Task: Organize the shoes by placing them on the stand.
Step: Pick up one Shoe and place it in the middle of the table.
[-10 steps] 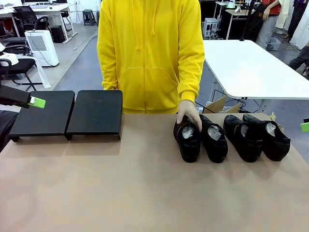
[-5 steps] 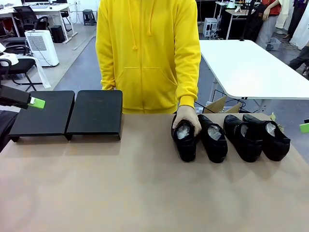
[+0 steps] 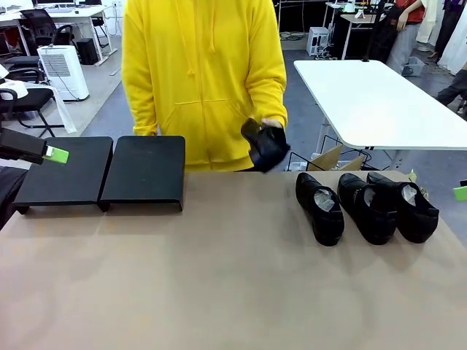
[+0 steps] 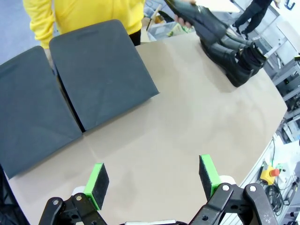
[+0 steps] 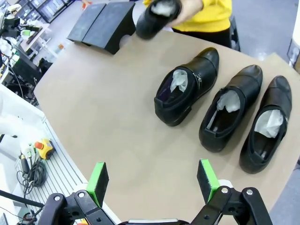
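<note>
Front view: one shoe hangs above the far edge of the bench at centre frame, in the person's hand, apparently gripped near its instep. Three shoes stand side by side at right; the stand sits far left, well apart. Left claw and right claw both gape released, grasping nothing.

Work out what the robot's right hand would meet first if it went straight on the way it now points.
Probably the bare table, just beside the heel of the nearest shoe. The open right hand points down at that spot; depth is unclear, so it might clip the heel instead.
</note>
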Controlling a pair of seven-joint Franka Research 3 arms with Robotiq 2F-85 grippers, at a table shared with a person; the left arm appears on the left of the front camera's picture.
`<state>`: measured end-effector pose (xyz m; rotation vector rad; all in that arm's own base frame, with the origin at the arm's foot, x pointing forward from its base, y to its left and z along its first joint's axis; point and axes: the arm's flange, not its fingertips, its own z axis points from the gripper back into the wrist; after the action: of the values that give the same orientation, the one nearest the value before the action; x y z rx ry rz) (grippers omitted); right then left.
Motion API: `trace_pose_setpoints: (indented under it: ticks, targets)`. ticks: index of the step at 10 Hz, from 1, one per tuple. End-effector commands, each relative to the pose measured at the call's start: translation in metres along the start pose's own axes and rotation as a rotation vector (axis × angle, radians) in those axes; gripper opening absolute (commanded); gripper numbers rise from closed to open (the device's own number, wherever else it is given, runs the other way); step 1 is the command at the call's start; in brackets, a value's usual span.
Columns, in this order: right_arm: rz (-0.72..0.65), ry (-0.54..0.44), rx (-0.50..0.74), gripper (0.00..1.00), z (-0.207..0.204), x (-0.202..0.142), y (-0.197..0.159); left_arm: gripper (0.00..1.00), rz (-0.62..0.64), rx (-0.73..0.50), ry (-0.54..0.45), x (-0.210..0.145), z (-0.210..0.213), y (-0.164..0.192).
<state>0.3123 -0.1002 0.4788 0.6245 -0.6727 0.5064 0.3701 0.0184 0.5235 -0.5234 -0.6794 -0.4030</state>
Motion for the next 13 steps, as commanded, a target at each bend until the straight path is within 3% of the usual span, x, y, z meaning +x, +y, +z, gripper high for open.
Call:
trace_pose_setpoints:
  ticks: [1, 2, 5, 7, 9, 13]
  targets:
    - [0.023, -0.018, 0.015, 1.00, 0.002, 0.002, -0.004, 1.00, -0.017, -0.020, -0.008, 0.000, 0.001, 0.001]
    - [0.000, 0.000, 0.000, 1.00, 0.000, 0.000, 0.000, 1.00, -0.017, -0.020, -0.008, 0.000, 0.001, 0.001]
    - [-0.022, 0.138, -0.125, 1.00, -0.034, 0.073, -0.017, 1.00, -0.017, -0.020, -0.008, 0.000, 0.001, 0.001]
    - [-0.065, 0.239, -0.229, 1.00, -0.064, 0.100, -0.026, 1.00, -0.017, -0.020, -0.008, 0.000, 0.001, 0.001]
    - [-0.199, 0.391, -0.312, 1.00, -0.102, 0.121, -0.050, 1.00, -0.017, -0.020, -0.008, 0.000, 0.001, 0.001]
    - [-0.251, 0.502, -0.421, 1.00, -0.143, 0.133, -0.084, 1.00, -0.017, -0.020, -0.008, 0.000, 0.001, 0.001]
